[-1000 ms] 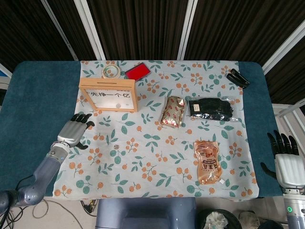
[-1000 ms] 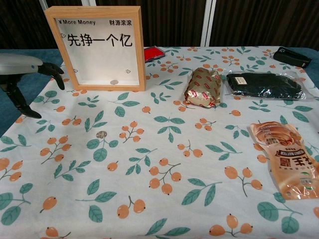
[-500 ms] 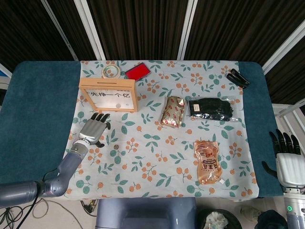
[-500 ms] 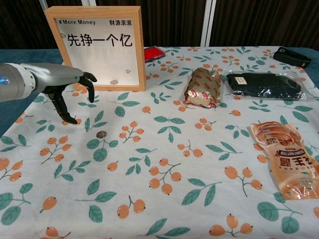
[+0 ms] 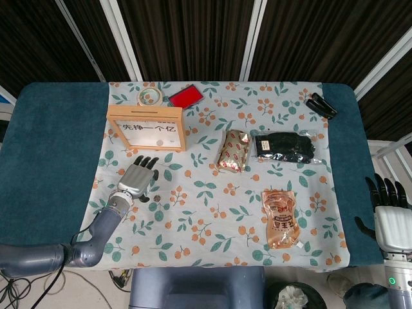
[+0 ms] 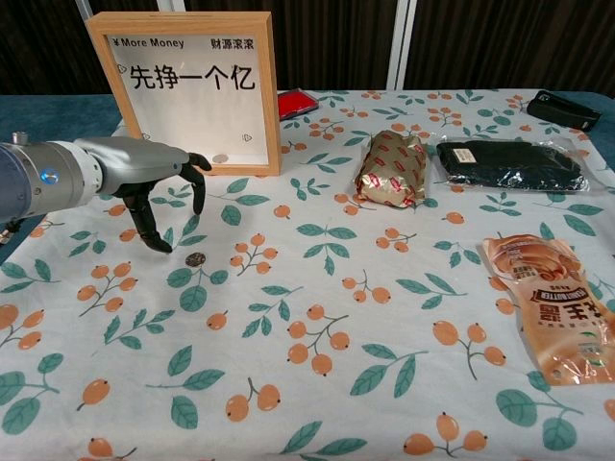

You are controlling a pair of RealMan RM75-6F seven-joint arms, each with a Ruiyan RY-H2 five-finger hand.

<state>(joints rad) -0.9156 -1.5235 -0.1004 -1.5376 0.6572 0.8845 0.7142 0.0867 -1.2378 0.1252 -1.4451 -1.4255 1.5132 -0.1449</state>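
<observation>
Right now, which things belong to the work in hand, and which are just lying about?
In play:
left hand, fingers spread above the cloth
coin, just beside its fingertips

Lying about:
wooden frame sign
tape roll
red stamp pad
gold snack pack
black packet
orange pouch
right hand, off the cloth

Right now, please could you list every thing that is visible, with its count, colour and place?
coins: two, one brownish, on the cloth just beside the left hand's fingertips, one silver, inside the wooden frame box
wooden frame box: one, light wood with white front, far left of the cloth
tape roll: one, pale, behind the box
red pad: one, red, far edge
gold packet: one, gold and red, centre
black packet: one, black, right of the gold one
orange pouch: one, orange, near right
black stapler: one, far right corner
tablecloth: one, floral
left hand: open, just left of the brownish coin
right hand: open, off the table's right edge
</observation>
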